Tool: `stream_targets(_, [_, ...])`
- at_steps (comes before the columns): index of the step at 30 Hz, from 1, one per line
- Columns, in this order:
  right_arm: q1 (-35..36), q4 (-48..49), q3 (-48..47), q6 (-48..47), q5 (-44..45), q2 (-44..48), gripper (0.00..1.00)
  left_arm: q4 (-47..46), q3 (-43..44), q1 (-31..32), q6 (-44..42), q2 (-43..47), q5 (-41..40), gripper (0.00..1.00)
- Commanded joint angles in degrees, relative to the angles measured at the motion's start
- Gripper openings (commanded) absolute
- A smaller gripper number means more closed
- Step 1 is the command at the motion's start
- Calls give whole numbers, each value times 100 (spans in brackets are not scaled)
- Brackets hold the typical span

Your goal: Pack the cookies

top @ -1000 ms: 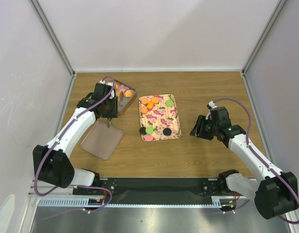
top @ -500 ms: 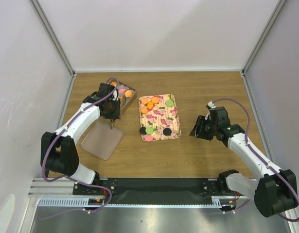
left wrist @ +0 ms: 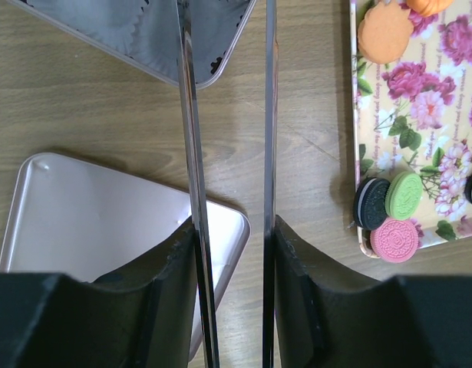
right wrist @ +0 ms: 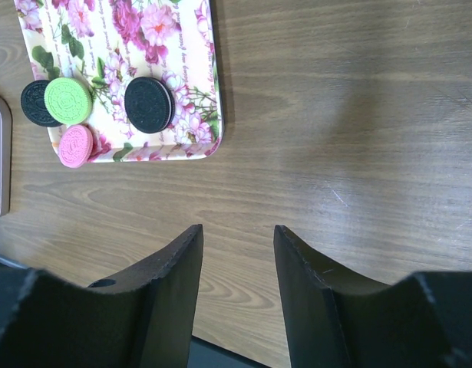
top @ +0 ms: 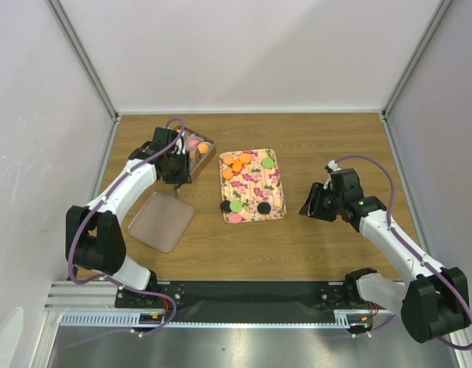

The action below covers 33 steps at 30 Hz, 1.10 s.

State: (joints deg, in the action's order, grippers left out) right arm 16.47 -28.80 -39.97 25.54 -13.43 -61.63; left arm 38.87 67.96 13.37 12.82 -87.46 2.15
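Cookies (top: 236,205) in orange, pink, green and black lie on the floral tray (top: 253,186). In the left wrist view an orange cookie (left wrist: 385,32), a black one (left wrist: 370,203), a green one (left wrist: 405,195) and a pink one (left wrist: 394,240) show on it. More cookies (top: 202,147) sit in the metal tin (top: 196,156). My left gripper (top: 174,162) (left wrist: 232,230) is part open around metal tongs (left wrist: 188,115), whose blades reach over the tin's near edge; their tips are out of view. Right of the tray, my right gripper (top: 311,205) (right wrist: 237,234) stands open over bare wood.
The tin's pinkish lid (top: 160,221) (left wrist: 90,218) lies upside down near the left arm. White crinkled paper (left wrist: 136,27) lines the tin. The right wrist view shows the tray's near corner (right wrist: 197,146) with black, green and pink cookies. Side walls enclose the table.
My left gripper has moved down a little with the tongs. The right arm has not moved.
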Motion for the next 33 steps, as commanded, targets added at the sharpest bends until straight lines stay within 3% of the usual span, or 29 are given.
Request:
stream_targets(1, [14, 146, -29, -76, -37, 19, 48, -90, 288, -27, -131, -17, 224, 43])
stream_targets(33, [14, 164, -20, -93, -28, 37, 48, -64, -108, -45, -139, 361, 242, 48])
